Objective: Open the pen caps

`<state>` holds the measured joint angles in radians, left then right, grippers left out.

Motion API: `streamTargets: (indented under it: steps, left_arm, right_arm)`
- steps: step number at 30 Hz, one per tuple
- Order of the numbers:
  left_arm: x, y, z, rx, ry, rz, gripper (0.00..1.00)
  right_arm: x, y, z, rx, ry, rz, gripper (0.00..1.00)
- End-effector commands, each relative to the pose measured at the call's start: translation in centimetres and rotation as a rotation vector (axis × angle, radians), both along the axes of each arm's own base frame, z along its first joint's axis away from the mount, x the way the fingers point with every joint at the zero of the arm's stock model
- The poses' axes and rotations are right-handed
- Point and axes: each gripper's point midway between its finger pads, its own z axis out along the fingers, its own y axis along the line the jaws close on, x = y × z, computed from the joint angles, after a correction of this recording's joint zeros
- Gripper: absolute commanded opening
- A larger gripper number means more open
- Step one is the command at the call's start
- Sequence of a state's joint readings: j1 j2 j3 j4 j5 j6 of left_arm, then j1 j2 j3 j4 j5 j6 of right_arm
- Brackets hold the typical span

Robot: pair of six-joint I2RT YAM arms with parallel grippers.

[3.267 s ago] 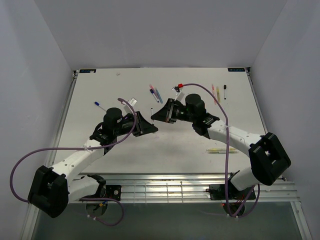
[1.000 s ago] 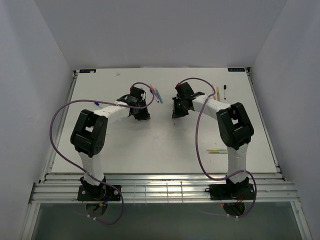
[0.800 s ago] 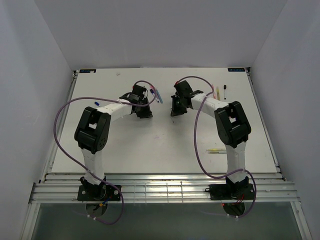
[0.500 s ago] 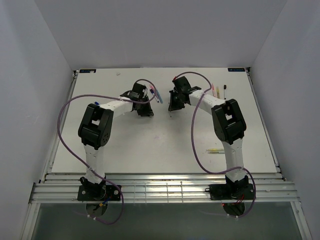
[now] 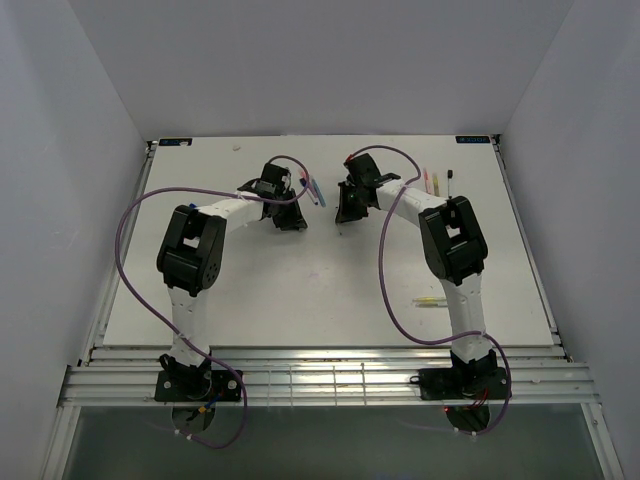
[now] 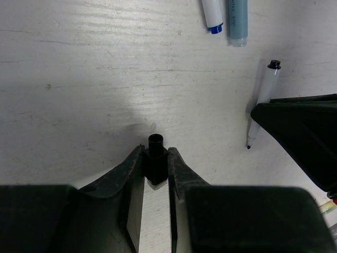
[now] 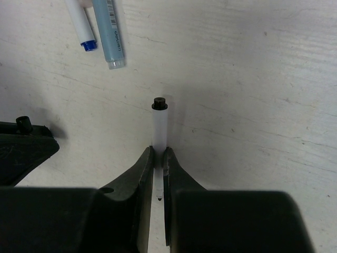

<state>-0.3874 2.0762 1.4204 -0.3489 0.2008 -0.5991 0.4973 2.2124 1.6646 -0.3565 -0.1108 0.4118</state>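
Note:
My left gripper [image 6: 155,153] is shut on a stubby black pen cap [image 6: 155,157], held just above the table. My right gripper [image 7: 159,153] is shut on a thin white pen [image 7: 159,129] with a black end, its bare tip sticking out of the jaws. The pen [image 6: 261,100] and the right gripper also show at the right of the left wrist view. From above, the left gripper [image 5: 290,215] and the right gripper [image 5: 347,207] sit apart at the far middle of the table. The cap is off the pen.
A white pen with a blue tip [image 7: 81,23] and a light blue pen [image 7: 109,34] lie just beyond the grippers [image 5: 313,190]. Pink and yellow pens [image 5: 432,182] and a black-capped pen [image 5: 451,180] lie far right. Yellow-green pens [image 5: 432,302] lie near right.
Both arms have stretched from the table's middle toward the far side. In the last second the grippers drifted slightly farther back, each still shut on its piece.

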Motion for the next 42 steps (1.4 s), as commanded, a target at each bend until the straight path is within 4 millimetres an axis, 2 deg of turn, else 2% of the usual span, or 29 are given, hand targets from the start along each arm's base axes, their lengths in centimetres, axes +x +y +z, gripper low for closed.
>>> streamTargets:
  steps: [1, 6, 9, 13, 17, 25, 26, 37, 42]
  left_arm:
    - [0.0, 0.4, 0.4, 0.000, -0.002, 0.005, 0.15]
    - [-0.4, 1.0, -0.1, 0.014, 0.012, 0.015, 0.22]
    - [-0.5, 1.4, -0.3, 0.019, 0.020, 0.023, 0.23]
    - [-0.5, 1.8, -0.4, 0.023, 0.026, 0.034, 0.27]
    - [-0.5, 2.2, -0.7, 0.027, 0.038, 0.043, 0.34]
    - [-0.8, 2.5, -1.6, 0.039, 0.058, 0.051, 0.40]
    - [-0.8, 2.7, -1.6, 0.042, 0.060, 0.053, 0.43]
    - [-0.6, 3.6, -1.4, 0.056, 0.053, 0.063, 0.47]
    - [-0.4, 4.0, 0.4, 0.050, 0.005, 0.072, 0.53]
  right_arm:
    - [0.8, 0.4, 1.2, 0.024, -0.034, -0.007, 0.11]
    - [0.5, 0.2, 0.7, 0.019, -0.018, -0.012, 0.16]
    - [0.4, 0.2, 0.6, 0.019, -0.014, -0.012, 0.20]
    - [0.3, 0.2, 0.5, 0.014, -0.013, -0.012, 0.29]
    - [0.2, 0.2, 0.2, 0.014, -0.007, -0.008, 0.31]
    - [0.1, 0.1, -0.2, 0.009, -0.002, 0.004, 0.33]
    - [0.1, 0.2, -0.2, 0.007, -0.004, 0.011, 0.33]
    - [1.1, 0.9, 1.9, 0.042, -0.053, 0.051, 0.36]
    - [1.6, 0.9, 3.6, 0.048, -0.095, 0.060, 0.51]
